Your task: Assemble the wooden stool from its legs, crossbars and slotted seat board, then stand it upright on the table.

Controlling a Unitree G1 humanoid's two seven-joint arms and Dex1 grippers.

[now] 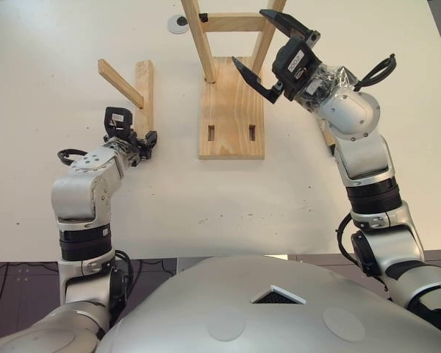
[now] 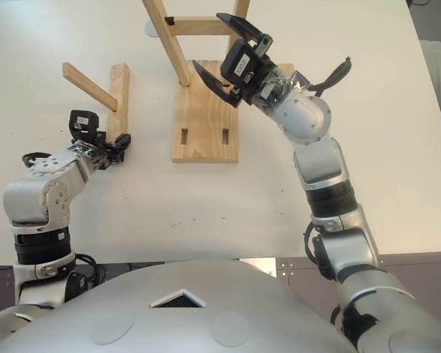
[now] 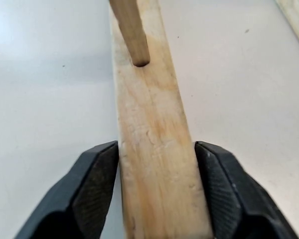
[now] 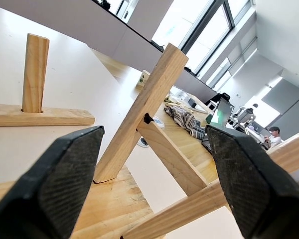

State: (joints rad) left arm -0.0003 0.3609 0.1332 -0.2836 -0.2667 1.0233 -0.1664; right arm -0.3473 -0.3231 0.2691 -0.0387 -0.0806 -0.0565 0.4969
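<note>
The slotted seat board [image 1: 231, 121] lies flat on the white table [image 1: 59, 44]. Two legs [image 1: 203, 44] stand in its far slots, joined by a crossbar [image 1: 234, 22]; its two near slots [image 1: 211, 133] are open. Over the board's far end, close to the right-hand standing leg, hangs the right gripper [image 1: 249, 37], jaws spread wide and gripping nothing. Left of the board and apart from it, a loose leg [image 1: 144, 88] lies flat, with a short crossbar [image 1: 120, 82] pegged into it and sticking out at a slant. The left gripper [image 1: 145, 140] is at that leg's near end, jaws pressed against its two sides, holding it. A small round white disc [image 1: 178, 24] sits just beyond the board's far left corner
</note>
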